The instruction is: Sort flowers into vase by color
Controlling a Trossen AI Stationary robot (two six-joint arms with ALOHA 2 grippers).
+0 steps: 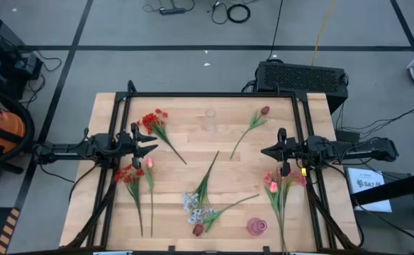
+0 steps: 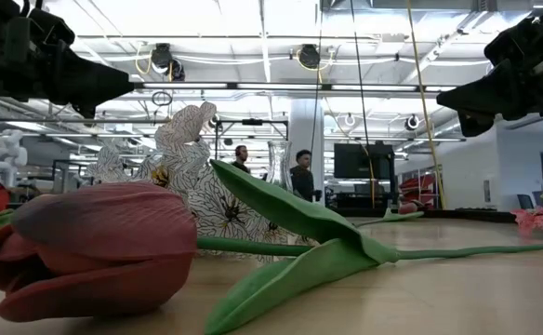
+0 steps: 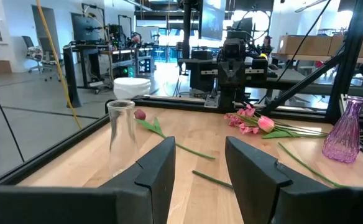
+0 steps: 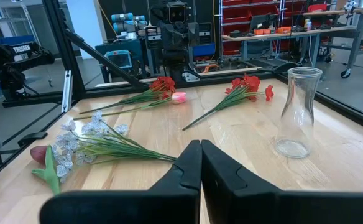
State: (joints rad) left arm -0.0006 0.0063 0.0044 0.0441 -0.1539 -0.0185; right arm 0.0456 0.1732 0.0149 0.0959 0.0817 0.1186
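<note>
Flowers lie flat on the wooden table. There is a red cluster at the far left, and a red cluster with a pink bud at the near left. A maroon tulip lies at the far right. White-grey sprays and another maroon tulip lie near the front, and pink blossoms at the right. My left gripper is open and empty above the table's left side; it also shows in its wrist view. My right gripper is shut and empty at the right, as its wrist view shows.
A clear glass vase stands upright at the far middle; it also shows in the right wrist view. A purple glass vase stands near the front right edge. A black frame rims the table. People stand in the room beyond.
</note>
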